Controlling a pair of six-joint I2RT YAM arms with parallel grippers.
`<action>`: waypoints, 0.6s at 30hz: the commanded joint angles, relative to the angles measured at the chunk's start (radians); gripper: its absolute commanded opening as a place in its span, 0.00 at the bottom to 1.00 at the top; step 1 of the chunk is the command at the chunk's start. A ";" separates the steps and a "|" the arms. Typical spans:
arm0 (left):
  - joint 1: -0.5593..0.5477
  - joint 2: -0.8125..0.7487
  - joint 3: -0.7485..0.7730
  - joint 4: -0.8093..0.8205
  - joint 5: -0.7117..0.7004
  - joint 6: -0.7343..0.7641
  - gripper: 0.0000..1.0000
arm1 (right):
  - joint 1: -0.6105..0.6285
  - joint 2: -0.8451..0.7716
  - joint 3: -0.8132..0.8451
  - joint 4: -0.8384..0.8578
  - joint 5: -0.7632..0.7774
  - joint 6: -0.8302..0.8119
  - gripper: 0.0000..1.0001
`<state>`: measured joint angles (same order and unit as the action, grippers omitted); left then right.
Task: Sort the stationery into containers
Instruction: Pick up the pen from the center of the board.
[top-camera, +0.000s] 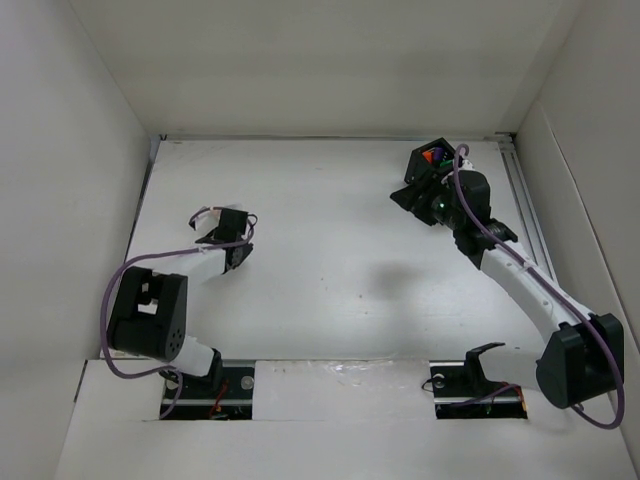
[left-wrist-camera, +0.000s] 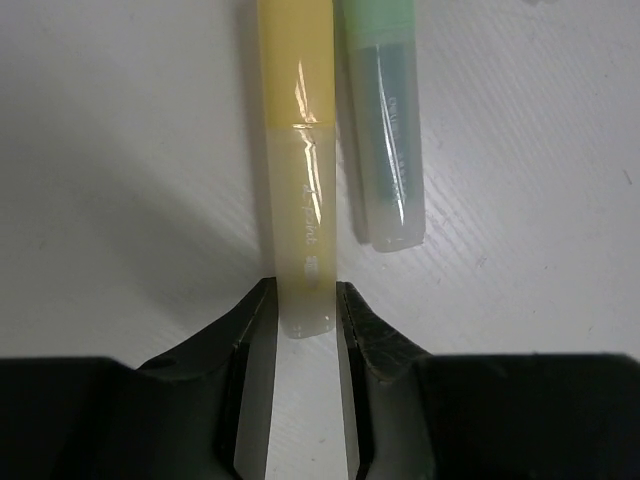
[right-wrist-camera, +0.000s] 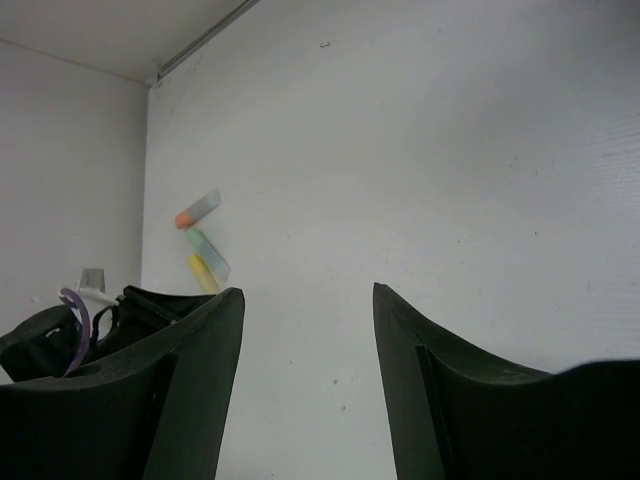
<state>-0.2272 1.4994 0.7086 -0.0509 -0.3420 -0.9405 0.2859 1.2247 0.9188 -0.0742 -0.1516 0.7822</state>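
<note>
Left jaws pinch yellow highlighter (left-wrist-camera: 297, 150), elbow (top-camera: 150, 310) folded — right jaws apart, arm (top-camera: 520, 270) outstretched.

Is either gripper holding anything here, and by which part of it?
The left gripper clamps the translucent yellow highlighter by its paler end, one finger on each side, while it lies on the white table. The right gripper is open and empty.

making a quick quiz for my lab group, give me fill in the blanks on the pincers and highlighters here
1. The left pincer has the yellow highlighter ___ its fingers.
2. In the left wrist view the green highlighter lies to its ___.
3. The right pincer is ___ and empty.
Missing: between; right; open.
</note>
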 joint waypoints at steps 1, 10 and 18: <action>0.003 -0.112 -0.037 -0.085 -0.009 0.014 0.00 | -0.011 -0.024 0.002 0.047 -0.035 -0.008 0.60; -0.043 -0.528 -0.049 -0.221 -0.036 0.078 0.00 | -0.002 0.021 0.021 0.047 -0.085 -0.008 0.71; -0.043 -0.526 -0.162 0.215 0.465 0.206 0.00 | 0.064 0.116 0.057 0.125 -0.296 -0.008 0.79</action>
<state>-0.2672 0.9337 0.6060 -0.0746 -0.1314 -0.8101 0.3103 1.3243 0.9222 -0.0360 -0.3321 0.7826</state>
